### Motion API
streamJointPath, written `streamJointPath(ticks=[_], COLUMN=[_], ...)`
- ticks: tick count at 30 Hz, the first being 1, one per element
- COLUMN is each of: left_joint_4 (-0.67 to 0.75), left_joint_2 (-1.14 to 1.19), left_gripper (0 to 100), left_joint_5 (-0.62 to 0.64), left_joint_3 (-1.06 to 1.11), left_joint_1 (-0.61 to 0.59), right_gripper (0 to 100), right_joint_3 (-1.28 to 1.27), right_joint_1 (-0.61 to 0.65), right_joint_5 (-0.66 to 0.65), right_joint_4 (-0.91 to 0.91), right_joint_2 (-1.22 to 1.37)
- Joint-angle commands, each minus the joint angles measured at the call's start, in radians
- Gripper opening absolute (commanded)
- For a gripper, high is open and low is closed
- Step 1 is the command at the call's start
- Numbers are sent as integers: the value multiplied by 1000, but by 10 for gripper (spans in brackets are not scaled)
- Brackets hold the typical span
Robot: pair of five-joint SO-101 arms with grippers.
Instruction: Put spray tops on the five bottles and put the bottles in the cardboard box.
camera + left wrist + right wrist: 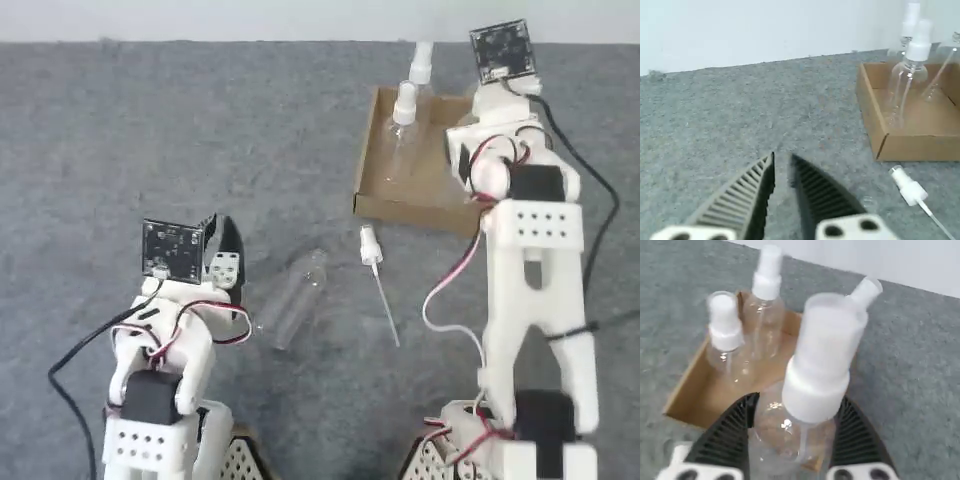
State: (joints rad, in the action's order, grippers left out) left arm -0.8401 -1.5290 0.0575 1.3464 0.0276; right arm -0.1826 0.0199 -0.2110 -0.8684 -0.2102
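High view. Cardboard box (400,210) on grey carpet at the far side, beneath the right arm. Near capped bottle (404,125) upright inside it, far capped bottle (422,60) upright by the far wall. Uncapped bottle (295,295) on its side on the carpet between the arms, near the left gripper (218,225), apart from it. Loose spray top (371,248) just beside the box's near wall, thin dip tube pointing toward the arm bases.

Left wrist view. Left gripper well above bare carpet, jaws a narrow slit apart, nothing between. Loose spray top flat on the carpet near the box's corner.

Right wrist view. Right gripper (792,440) pinching the held bottle (815,385) by its clear body, white spray top on, upright at the box. Lifted or set down on the box floor: cannot tell. Other two capped bottles standing in the box beyond it.
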Motion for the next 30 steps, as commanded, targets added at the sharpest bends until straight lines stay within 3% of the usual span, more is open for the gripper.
streamJointPath(ticks=[1, 14, 30], left_joint_4=[32, 34, 31], left_joint_2=[-18, -18, -18], left_gripper=[11, 11, 11], left_joint_5=[3, 3, 3], left_joint_3=[-4, 15, 15], left_joint_1=[-11, -9, -9], right_gripper=[6, 6, 6], right_joint_3=[68, 66, 54], right_joint_1=[-13, -59, -64], right_joint_5=[-15, 61, 54], right_joint_4=[122, 401, 552], right_joint_2=[47, 283, 409])
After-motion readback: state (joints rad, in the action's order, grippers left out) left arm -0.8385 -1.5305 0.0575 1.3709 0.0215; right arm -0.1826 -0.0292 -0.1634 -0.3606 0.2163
